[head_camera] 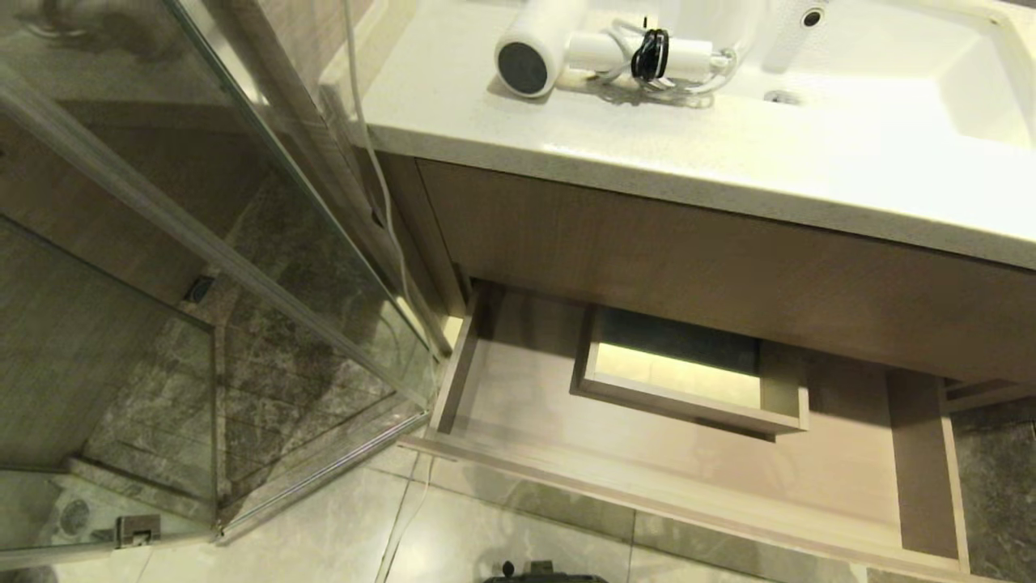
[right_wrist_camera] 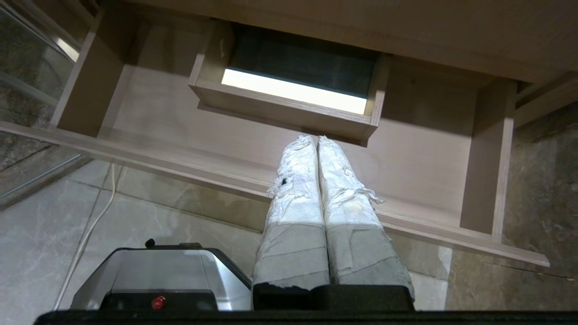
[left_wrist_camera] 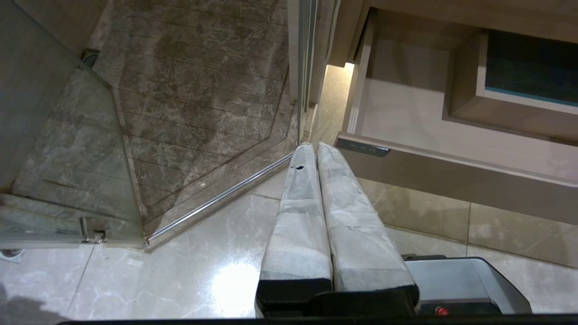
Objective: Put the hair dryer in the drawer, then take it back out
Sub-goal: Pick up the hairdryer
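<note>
The countertop is pale stone and runs across the upper right of the head view. The dryer lies on its side on it at the top centre, dark round end facing lower left, the coiled cord bound by a black tie. The sink is set into the countertop at the upper right, just beside the dryer. Below, the drawer stands pulled out over the tiled floor.
</note>
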You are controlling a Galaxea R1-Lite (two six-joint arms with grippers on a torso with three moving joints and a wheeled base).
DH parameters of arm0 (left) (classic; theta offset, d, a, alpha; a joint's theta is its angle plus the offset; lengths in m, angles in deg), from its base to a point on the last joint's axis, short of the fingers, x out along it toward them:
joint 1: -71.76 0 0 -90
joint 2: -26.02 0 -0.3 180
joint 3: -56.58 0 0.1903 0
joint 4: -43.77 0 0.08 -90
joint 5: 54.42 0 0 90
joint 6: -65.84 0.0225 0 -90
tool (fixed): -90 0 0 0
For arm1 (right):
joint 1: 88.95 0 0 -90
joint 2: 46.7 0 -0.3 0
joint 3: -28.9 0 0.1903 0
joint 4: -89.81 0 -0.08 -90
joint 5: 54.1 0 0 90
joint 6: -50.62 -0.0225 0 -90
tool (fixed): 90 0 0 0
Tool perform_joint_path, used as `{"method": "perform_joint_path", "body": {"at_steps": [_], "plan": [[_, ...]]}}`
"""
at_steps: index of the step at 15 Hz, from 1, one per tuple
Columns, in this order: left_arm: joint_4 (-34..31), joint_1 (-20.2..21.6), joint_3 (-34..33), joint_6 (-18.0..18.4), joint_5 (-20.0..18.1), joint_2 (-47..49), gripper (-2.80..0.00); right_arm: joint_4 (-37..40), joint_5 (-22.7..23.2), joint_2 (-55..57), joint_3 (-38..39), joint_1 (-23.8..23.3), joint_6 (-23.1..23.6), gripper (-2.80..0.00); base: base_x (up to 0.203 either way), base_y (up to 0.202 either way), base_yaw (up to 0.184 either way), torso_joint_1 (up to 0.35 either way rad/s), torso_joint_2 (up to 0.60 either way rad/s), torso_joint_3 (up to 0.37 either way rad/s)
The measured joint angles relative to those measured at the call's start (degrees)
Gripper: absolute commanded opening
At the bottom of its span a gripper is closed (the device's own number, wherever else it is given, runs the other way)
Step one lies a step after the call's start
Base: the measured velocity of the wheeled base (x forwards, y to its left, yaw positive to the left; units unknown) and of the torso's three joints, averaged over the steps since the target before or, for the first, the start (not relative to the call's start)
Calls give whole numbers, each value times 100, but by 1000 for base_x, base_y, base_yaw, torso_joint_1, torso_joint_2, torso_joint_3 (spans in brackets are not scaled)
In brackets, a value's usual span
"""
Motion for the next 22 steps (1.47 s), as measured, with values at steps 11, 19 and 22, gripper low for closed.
{"method": "perform_joint_path", "body": {"at_steps": [11, 19, 22], "plan": [[0, 0, 0, -2, 4, 0, -280, 2, 0, 0, 0, 0, 11, -280, 0, 0, 0, 97, -188, -96], [-1, 0, -2, -3, 4, 0, -280, 0, 15, 0, 0, 0, 154, -280, 0, 0, 0, 58, -11, 51], [0, 0, -2, -2, 2, 0, -280, 0, 16, 0, 0, 2, 171, -280, 0, 0, 0, 277, -55, 208]]}}
